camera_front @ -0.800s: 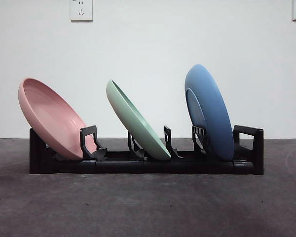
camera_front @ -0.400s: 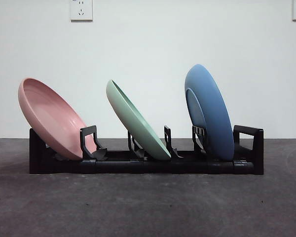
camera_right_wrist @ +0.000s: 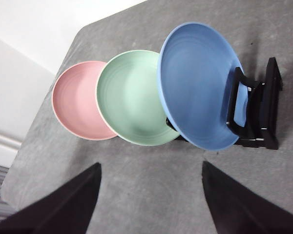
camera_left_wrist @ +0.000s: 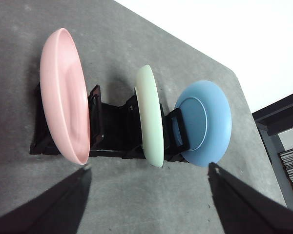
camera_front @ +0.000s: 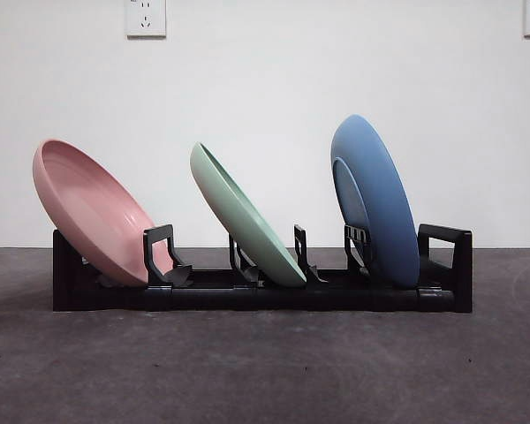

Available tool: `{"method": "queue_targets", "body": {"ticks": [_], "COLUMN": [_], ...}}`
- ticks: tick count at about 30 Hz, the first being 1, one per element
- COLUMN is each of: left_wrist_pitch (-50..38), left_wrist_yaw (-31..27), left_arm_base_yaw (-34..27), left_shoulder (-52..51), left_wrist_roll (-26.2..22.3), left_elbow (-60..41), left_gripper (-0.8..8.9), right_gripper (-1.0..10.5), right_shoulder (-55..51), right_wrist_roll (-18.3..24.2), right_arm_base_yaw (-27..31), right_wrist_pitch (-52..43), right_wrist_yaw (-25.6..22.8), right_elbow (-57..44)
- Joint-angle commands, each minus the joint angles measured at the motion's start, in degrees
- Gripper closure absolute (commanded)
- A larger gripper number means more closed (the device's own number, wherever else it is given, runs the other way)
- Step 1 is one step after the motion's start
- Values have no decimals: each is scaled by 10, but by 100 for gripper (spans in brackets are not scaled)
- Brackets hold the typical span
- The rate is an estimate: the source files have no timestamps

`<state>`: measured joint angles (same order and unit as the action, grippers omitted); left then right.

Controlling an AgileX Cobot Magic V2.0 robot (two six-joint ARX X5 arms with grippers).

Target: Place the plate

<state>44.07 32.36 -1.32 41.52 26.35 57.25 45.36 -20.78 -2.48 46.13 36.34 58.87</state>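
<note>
A black dish rack (camera_front: 247, 299) holds three plates that lean in its slots: a pink plate (camera_front: 93, 212) at the left, a green plate (camera_front: 246, 216) in the middle, a blue plate (camera_front: 375, 199) at the right. The left wrist view has the rack (camera_left_wrist: 112, 131) with the pink plate (camera_left_wrist: 63, 97), green plate (camera_left_wrist: 151, 117) and blue plate (camera_left_wrist: 205, 122) ahead of my left gripper (camera_left_wrist: 146, 195), which is open and empty, well back from the rack. My right gripper (camera_right_wrist: 151, 190) is open and empty too, away from the blue plate (camera_right_wrist: 198, 92), green plate (camera_right_wrist: 132, 97) and pink plate (camera_right_wrist: 78, 100).
The rack stands on a dark grey table (camera_front: 265, 371) in front of a white wall (camera_front: 265, 88) with two sockets. The table's rounded far corner (camera_left_wrist: 232, 73) and a dark shelf unit (camera_left_wrist: 283, 131) beyond it show in the left wrist view.
</note>
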Motion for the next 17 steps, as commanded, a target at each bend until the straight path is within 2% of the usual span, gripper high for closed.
{"method": "queue_targets", "body": {"ticks": [1, 9, 17], "left_wrist_pitch": [-4, -3, -3], "left_wrist_yaw": [5, 5, 5], "left_arm_base_yaw": [1, 1, 1], "left_shoulder": [0, 0, 0], "left_wrist_roll": [-7, -6, -7], "left_elbow": [12, 12, 12], "left_gripper": [411, 411, 410], "right_gripper": [631, 658, 660], "right_shoulder": [12, 134, 308], "right_wrist_roll": [6, 5, 41], "right_arm_base_yaw": [-12, -50, -86], "right_wrist_pitch": [-4, -3, 0], "right_wrist_yaw": [3, 12, 12], "right_elbow": [15, 93, 210]}}
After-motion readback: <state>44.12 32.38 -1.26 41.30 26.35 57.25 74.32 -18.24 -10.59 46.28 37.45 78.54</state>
